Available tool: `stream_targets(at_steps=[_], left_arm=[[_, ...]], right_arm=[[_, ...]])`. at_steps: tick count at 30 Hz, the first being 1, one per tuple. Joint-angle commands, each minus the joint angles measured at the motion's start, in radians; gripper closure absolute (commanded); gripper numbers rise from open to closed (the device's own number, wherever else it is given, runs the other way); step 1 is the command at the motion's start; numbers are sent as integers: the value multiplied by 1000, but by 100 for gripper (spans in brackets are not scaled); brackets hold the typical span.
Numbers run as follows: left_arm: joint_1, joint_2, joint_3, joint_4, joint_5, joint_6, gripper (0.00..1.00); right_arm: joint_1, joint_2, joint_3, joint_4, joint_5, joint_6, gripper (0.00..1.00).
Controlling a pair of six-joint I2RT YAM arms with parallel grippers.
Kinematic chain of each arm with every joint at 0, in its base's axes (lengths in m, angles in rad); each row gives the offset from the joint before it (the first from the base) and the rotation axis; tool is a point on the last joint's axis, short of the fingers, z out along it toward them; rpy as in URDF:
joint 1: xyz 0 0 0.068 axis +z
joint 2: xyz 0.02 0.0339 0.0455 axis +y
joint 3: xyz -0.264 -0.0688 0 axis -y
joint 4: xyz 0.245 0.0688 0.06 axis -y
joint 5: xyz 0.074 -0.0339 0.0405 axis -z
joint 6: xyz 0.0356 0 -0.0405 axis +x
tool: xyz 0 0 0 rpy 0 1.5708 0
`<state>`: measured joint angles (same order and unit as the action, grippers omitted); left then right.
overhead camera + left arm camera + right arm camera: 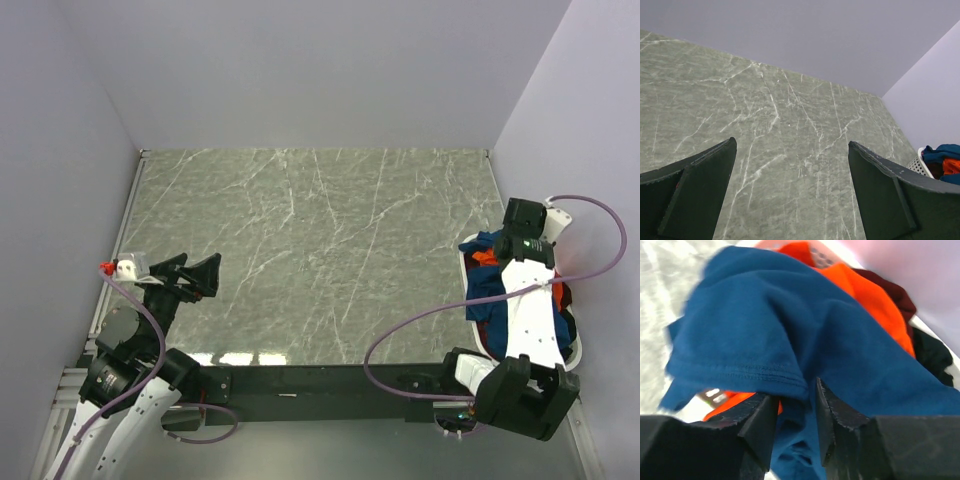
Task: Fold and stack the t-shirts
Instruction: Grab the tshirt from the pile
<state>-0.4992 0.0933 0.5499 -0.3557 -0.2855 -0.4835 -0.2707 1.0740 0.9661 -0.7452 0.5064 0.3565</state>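
A heap of t-shirts lies in the white basket [577,350] at the table's right edge. A blue t-shirt [487,288] lies on top, over a bright orange one [484,258]. In the right wrist view the blue t-shirt [765,325] fills the frame, with the orange t-shirt [870,295], a dark maroon one [895,292] and a black one [932,352] behind it. My right gripper [520,243] reaches into the basket. Its jaws [796,390] are partly open around a fold of the blue cloth. My left gripper [195,275] is open and empty above the table's left side [791,145].
The grey-green marble table top [320,250] spreads between the arms, with pale walls on three sides. The basket [917,162] shows at the right edge of the left wrist view. A black bar with both arm bases runs along the near edge.
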Motion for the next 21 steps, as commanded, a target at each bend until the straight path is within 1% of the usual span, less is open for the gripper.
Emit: stream_targets(at_steps=[1,3,6,7,10,12,15,17,18,21], left_arm=[[-6,-9,4,31,2,3,1],[-6,-9,4,31,3,3,1],[-6,-10,2,29,3,3,0],[-6,-12,2,29,2,3,1],[-6,-12,2,31,2,3,0],[-6,-15,1,32,3,3,1],[-6,-18,1,34,2,3,0],[-7,-21,1,32,0,3,1],[-7,-21,1,32,0,3,1],[-10,-23,1,31,-1,3,1]], right_arm=[[-45,-22,-10,63,-2,1,59],[-58,-20,-10,55,3,-5,58],[-64,-35,6,38,9,1,52],[-64,-40,26,18,14,4,47],[-65,-66,68,-9,33,-2,41],[-74,-88,82,-16,59,-20,41],[-104,-101,92,-31,83,-36,52],[-145,-114,92,-45,89,-24,60],[-157,-121,89,-42,80,-21,72],[-194,-146,79,-42,50,4,85]])
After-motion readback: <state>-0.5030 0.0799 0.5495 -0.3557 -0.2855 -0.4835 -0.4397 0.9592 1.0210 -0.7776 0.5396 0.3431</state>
